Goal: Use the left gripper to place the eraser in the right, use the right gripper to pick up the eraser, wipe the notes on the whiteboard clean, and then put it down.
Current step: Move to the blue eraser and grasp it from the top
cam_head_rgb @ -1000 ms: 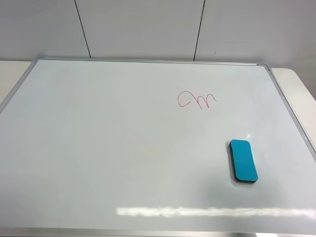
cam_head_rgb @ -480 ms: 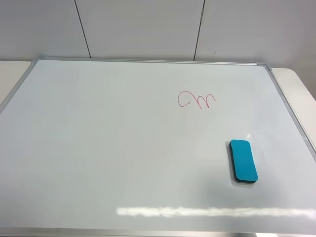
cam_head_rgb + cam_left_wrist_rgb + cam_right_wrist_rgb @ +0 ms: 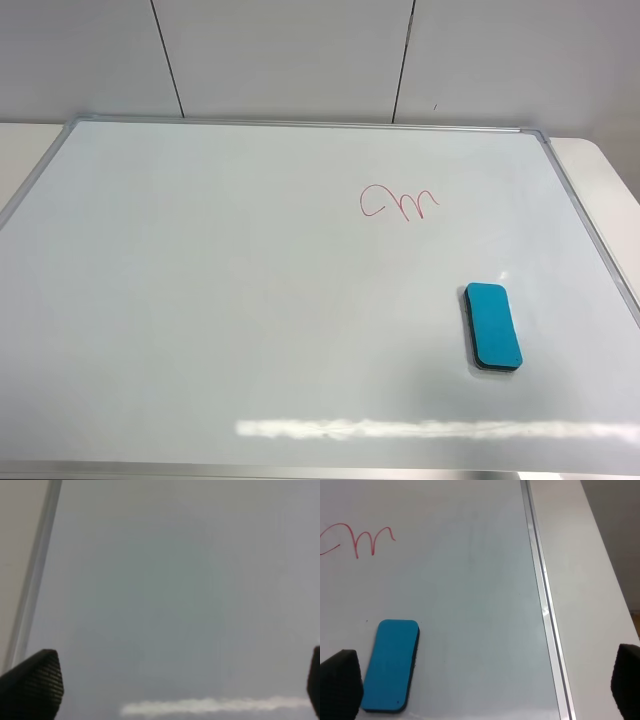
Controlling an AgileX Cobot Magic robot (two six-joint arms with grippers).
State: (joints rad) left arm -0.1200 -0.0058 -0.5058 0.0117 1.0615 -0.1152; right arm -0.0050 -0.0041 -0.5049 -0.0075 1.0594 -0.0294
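Item 1: bench [image 3: 18, 140], cream, showing past the board's left and right edges.

Item 2: whiteboard [image 3: 200, 300], glossy, silver-framed, laid flat on the bench.

Item 3: left pincer [image 3: 172, 685], spread wide. Two black ribbed fingertips [image 3: 30, 685] are seen over bare board beside the frame, with nothing gripped.

Item 4: notes [image 3: 399, 201], a red loop and an "m" squiggle, written right of centre in the far half of the board.

Item 5: eraser [image 3: 492, 326], laid teal face up with its black base on the board, nearer than the notes and slightly to their right. Its long axis runs far to near, with the near end swung slightly rightward.

Item 6: right pincer [image 3: 482, 685], spread wide and gripping nothing. The eraser is seen just beside one fingertip [image 3: 340, 685], apart from it.
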